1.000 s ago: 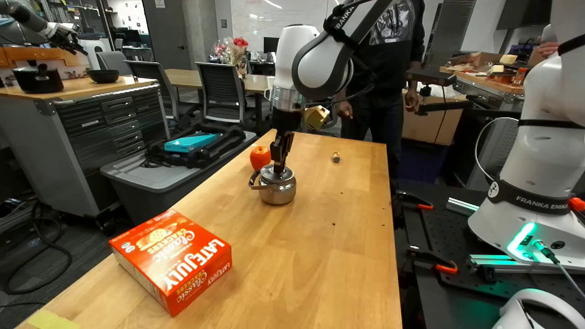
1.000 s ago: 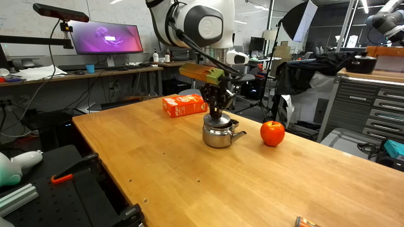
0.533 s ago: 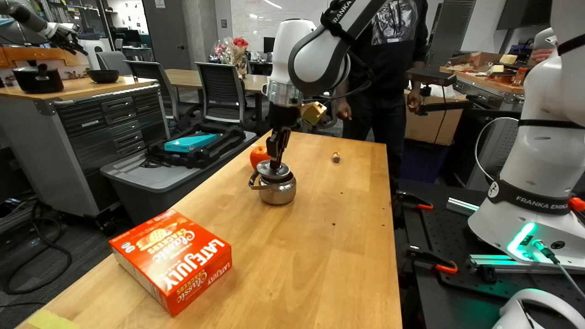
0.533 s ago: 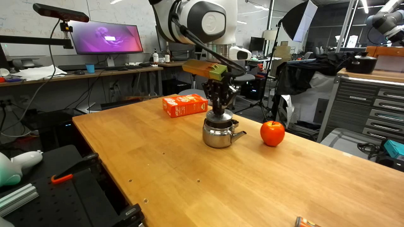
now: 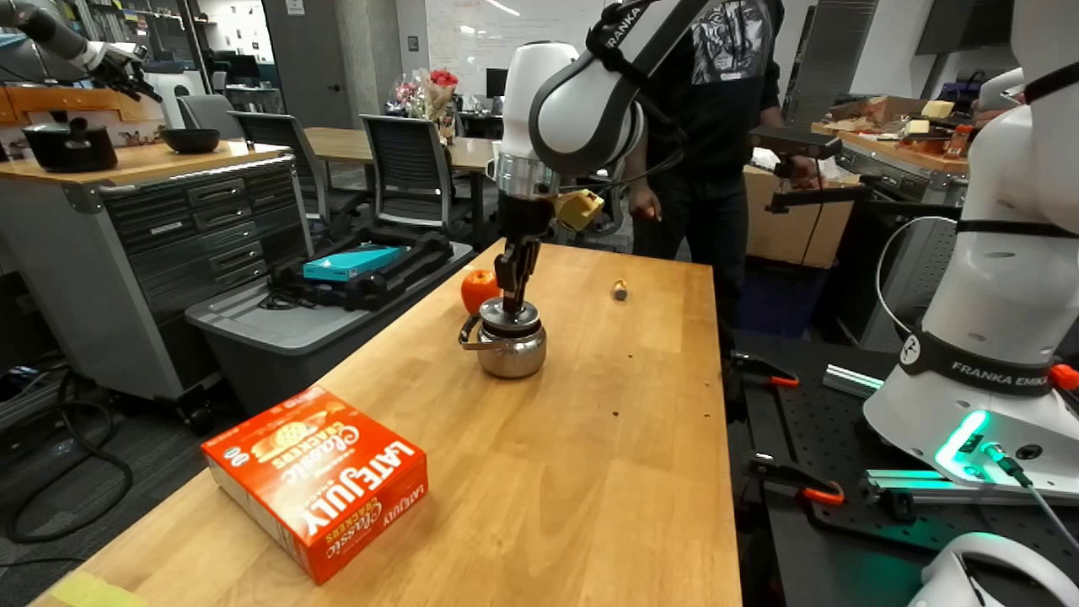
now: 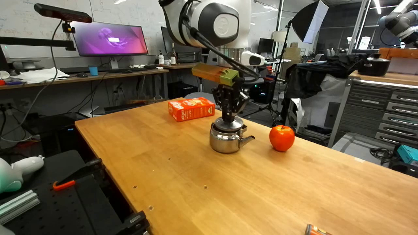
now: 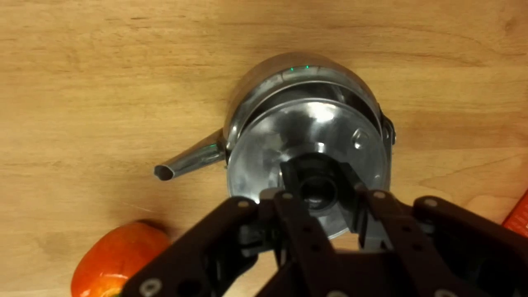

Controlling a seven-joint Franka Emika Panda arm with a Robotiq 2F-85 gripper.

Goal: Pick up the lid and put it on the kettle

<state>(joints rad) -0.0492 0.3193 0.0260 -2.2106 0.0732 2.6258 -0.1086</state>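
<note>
The jaws are gripping the lid (image 7: 305, 130) over the kettle (image 6: 224, 142) — touching it or not, I cannot tell. In an exterior view the kettle stands left of the apple (image 6: 281, 138) on the tabletop (image 6: 183, 182). Placing step seems in hand — next: centre, lower, release.

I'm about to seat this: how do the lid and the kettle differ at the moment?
Shape: the lid is a shallow disc, while the kettle is a squat pot with a spout. Support: the lid is held by the jaws, whereas the kettle stands on the wooden table. Both are round and of shiny silvery metal.
</note>
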